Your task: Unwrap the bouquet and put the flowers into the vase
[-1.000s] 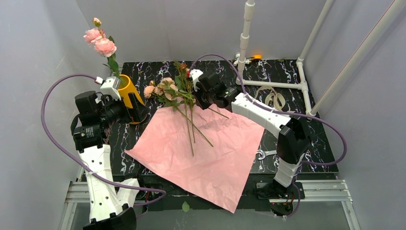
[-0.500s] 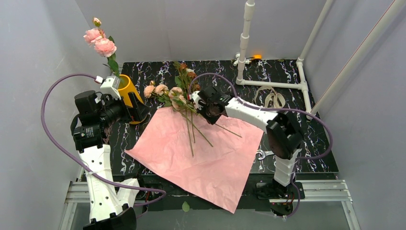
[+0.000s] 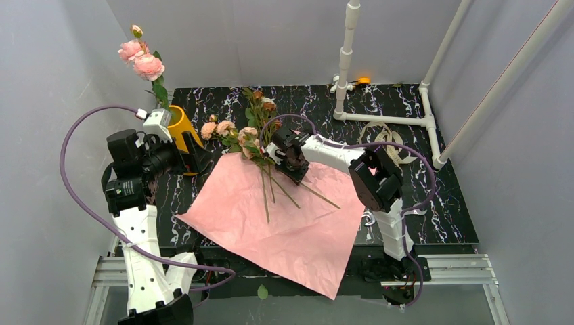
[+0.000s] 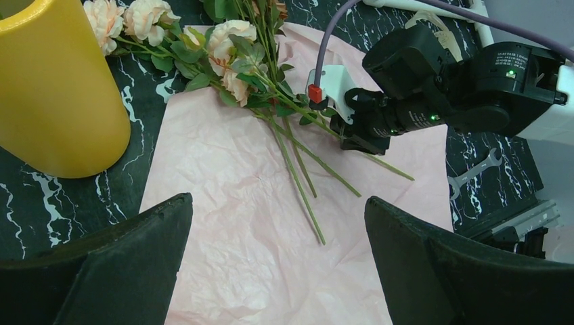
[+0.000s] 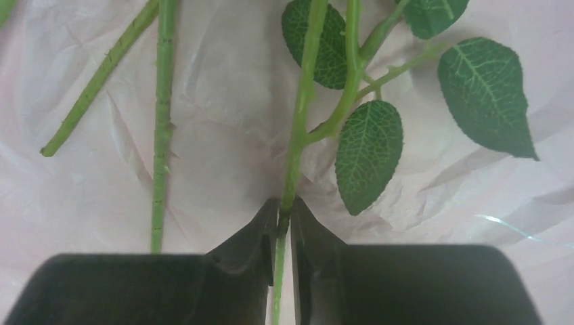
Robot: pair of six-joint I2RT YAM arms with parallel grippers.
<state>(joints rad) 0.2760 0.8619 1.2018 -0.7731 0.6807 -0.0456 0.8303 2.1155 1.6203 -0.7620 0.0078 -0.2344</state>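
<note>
Pinches one thin green stem point(image 5: 298, 135) in the right end effector point(image 5: 283, 215), tips drawn almost together with only the stem between them. Grips just below a fork of leaves point(image 5: 369, 152), low over crinkled pink paper point(image 5: 216, 115). Shows two more stems to the left in the right wrist view, lying flat on the sheet.

Reaches in from the right over the loose flowers point(image 3: 247, 135). Finds them lying across the paper's far corner, heads out over the black marbled table point(image 3: 433, 203) and stems fanned back onto the sheet.

Holds nothing in the left end effector point(image 4: 277, 203), fingers point(image 4: 135, 264) spread wide above the paper's left edge. Hangs just beside the yellow vase point(image 3: 179, 128), though cannot tell whether touching. Places the vase at the table's far left, near the flower heads, with pink roses point(image 3: 143, 61) standing in it well above the rim.

Leaves a beige ribbon point(image 3: 389, 142) on the table at right, and a wrench point(image 3: 371, 218) by the paper's right corner.
</note>
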